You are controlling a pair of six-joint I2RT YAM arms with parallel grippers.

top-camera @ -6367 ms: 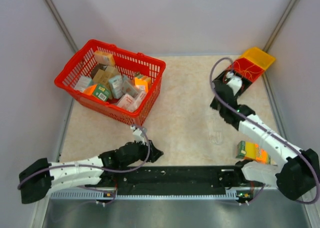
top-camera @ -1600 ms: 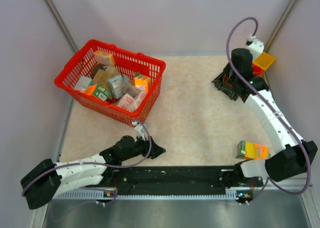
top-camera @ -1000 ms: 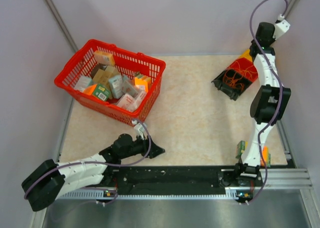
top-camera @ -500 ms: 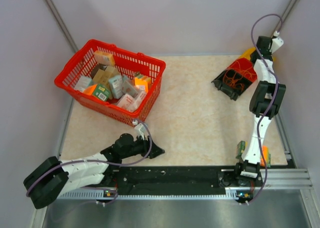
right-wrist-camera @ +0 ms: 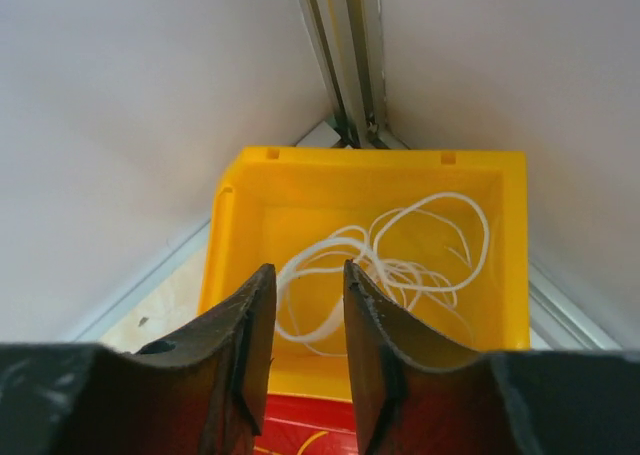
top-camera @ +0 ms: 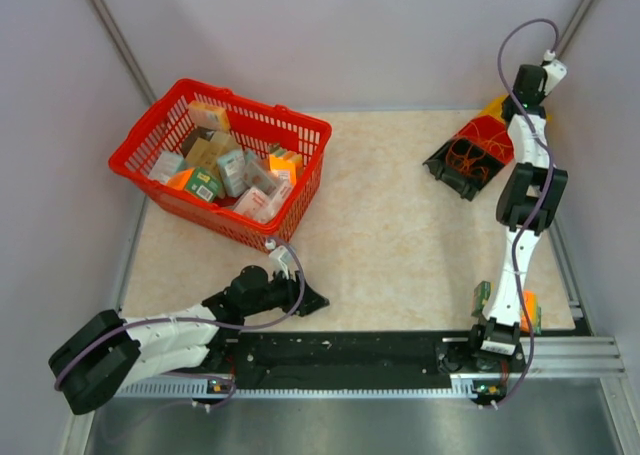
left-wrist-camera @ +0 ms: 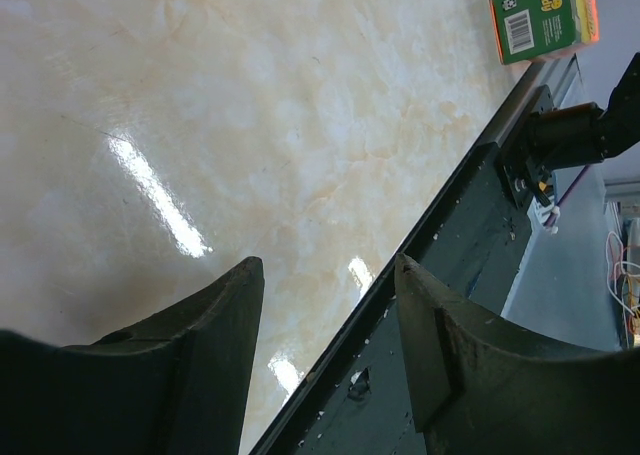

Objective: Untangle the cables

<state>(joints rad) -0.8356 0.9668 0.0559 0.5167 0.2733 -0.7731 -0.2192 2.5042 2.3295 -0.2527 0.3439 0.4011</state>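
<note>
White cables (right-wrist-camera: pixel 405 273) lie in loose loops on the floor of a yellow bin (right-wrist-camera: pixel 370 170). My right gripper (right-wrist-camera: pixel 306 268) hangs above that bin, jaws parted a little, nothing between them. Orange and red cables (top-camera: pixel 468 157) sit tangled in the red bin (top-camera: pixel 488 135) and the black bin (top-camera: pixel 452 175) beside it. In the top view the right arm stands tall at the back right corner, its gripper (top-camera: pixel 522 93) over the yellow bin (top-camera: pixel 495 107). My left gripper (top-camera: pixel 312 300) rests low by the front rail, open and empty (left-wrist-camera: pixel 330 265).
A red basket (top-camera: pixel 142 135) full of small boxes stands at the back left. A green and orange sponge pack (left-wrist-camera: pixel 545 17) lies by the right arm's base. A black rail (top-camera: pixel 350 350) runs along the table's front edge. Walls close in on three sides.
The right arm moved away from the red bin and swung back over the yellow bin, where its jaws parted. The left arm barely shifted.
</note>
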